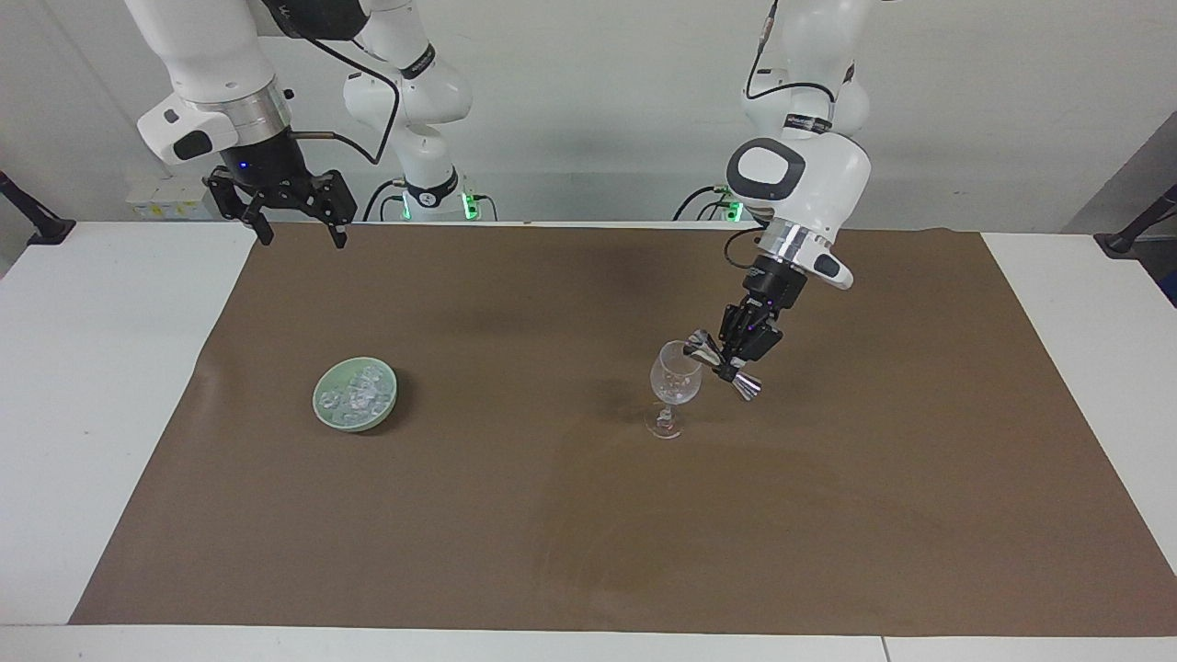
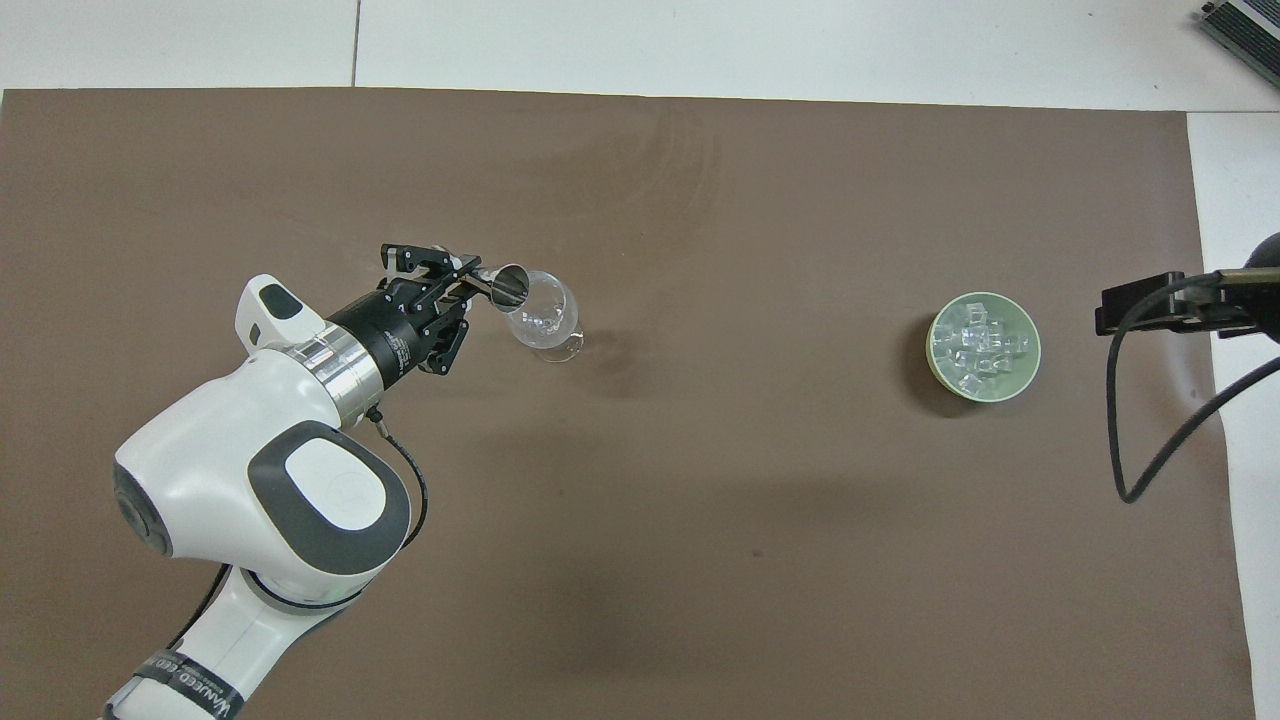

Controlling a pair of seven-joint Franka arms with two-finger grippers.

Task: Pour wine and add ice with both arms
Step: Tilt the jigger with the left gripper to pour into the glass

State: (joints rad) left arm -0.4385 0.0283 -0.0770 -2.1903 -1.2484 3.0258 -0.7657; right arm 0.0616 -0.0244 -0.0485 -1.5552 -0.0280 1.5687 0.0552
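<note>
A clear stemmed glass (image 1: 674,382) stands upright on the brown mat; it also shows in the overhead view (image 2: 545,318). My left gripper (image 1: 733,360) is shut on a metal double-ended jigger (image 1: 706,348), tipped with one mouth over the glass rim; both show from overhead, the gripper (image 2: 462,287) and the jigger (image 2: 508,285). The ice (image 1: 357,389) is heaped in a pale green dish (image 1: 354,423) toward the right arm's end, also seen from overhead (image 2: 980,345). My right gripper (image 1: 302,241) hangs open and empty, raised over the mat's side edge beyond the dish.
The brown mat (image 1: 588,515) covers most of the white table (image 1: 92,414). A black cable (image 2: 1125,440) loops down from the right arm near the dish (image 2: 940,375). Only a part of the right gripper (image 2: 1150,305) shows from overhead.
</note>
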